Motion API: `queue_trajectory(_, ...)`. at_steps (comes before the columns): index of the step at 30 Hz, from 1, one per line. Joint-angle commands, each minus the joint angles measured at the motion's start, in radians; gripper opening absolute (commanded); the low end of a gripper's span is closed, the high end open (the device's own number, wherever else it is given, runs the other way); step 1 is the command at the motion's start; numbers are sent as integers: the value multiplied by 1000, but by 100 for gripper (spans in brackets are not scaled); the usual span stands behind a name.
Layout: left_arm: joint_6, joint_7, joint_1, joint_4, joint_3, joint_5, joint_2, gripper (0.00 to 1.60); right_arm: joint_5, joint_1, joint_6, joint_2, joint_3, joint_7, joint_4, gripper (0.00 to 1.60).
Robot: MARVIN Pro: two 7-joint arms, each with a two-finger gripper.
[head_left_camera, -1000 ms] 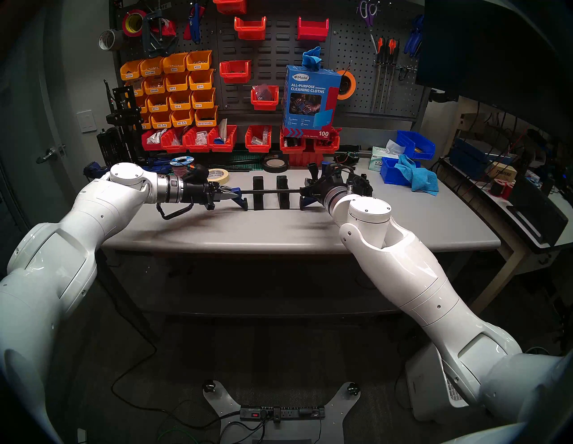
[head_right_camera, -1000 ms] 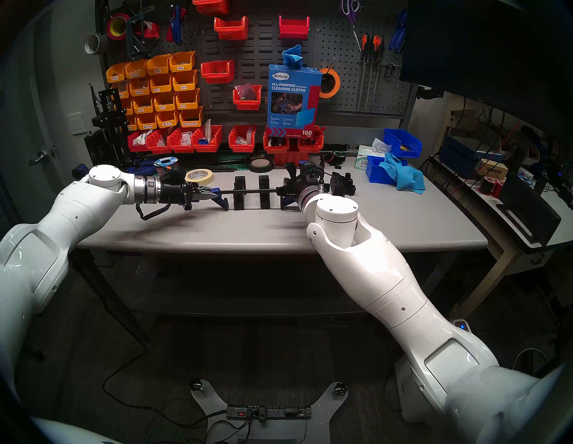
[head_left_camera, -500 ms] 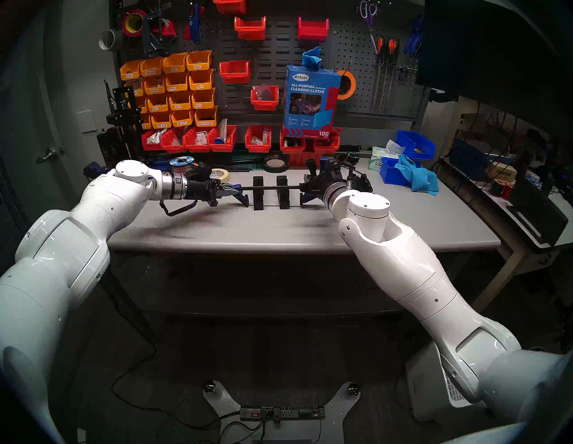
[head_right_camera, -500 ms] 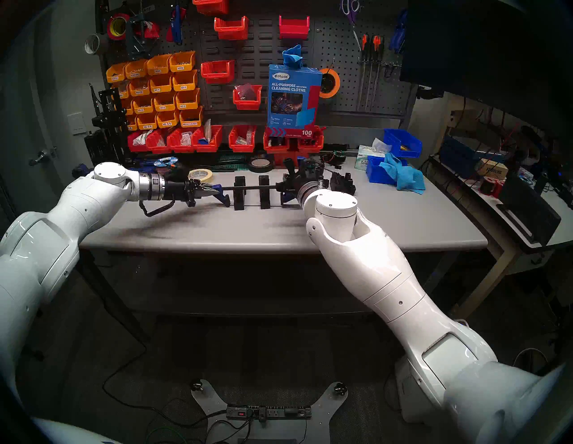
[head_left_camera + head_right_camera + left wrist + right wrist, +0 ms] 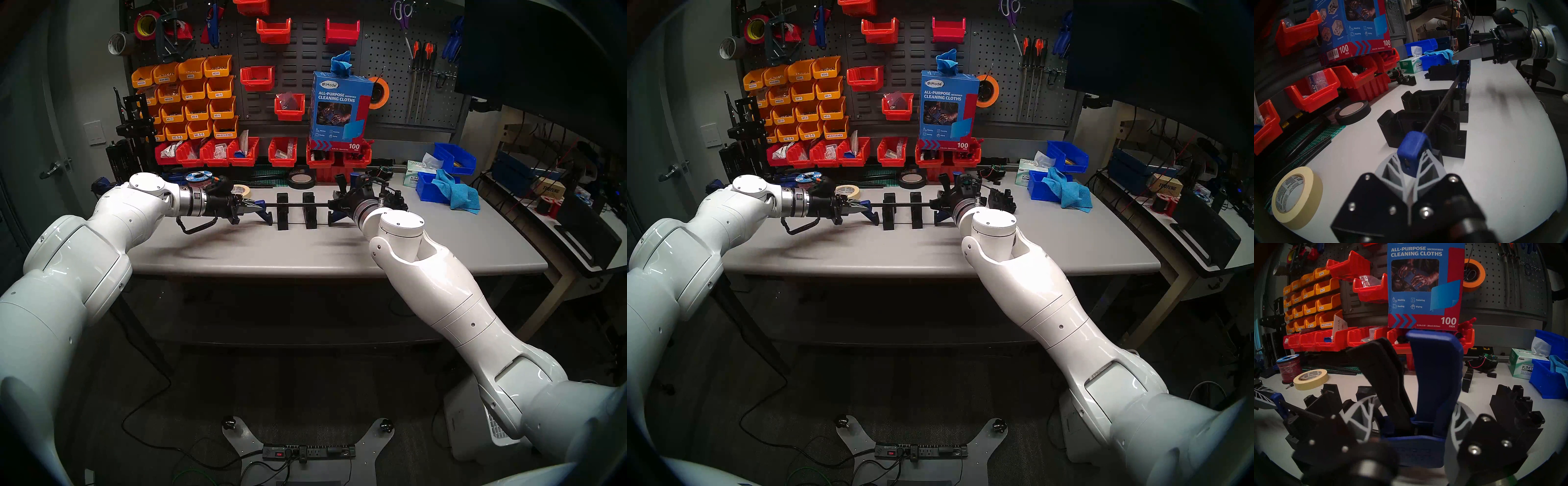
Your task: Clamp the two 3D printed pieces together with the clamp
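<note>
Shifted slightly back since a second ago with the bar (image 5: 298, 204) across both upright, apart blocks (image 5: 282, 211), clamp (image 5: 334, 212) unsqueezed, left gripper (image 5: 252, 206) pinched tight on its blue end, right gripper (image 5: 339, 203) closed around handle; beyond, blue bin (image 5: 428, 190) with cloth, red bins (image 5: 283, 152) of hardware.

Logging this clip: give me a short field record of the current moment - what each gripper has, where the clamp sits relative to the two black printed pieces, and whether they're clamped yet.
left gripper: shut on the clamp's blue bar-end cap
right gripper: closed around the clamp's trigger handle
bar: runs across both 3D printed pieces, between the two blue jaws
pieces: upright on the table, a gap between them
clamped: not yet; the jaws stand outside the pieces
nearby: masking tape roll, black tape roll
</note>
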Motion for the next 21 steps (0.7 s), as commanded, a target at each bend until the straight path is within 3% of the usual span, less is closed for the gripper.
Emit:
queue_trajectory(1,-7,-3,-31,35,-2,-1,-36,0,1,18,-13,-21,0,3,6,0)
queue_trajectory(21,-13,-8,-38,61,-16,-8,-76,0,0,26,-35,-57,-7,6,27,0)
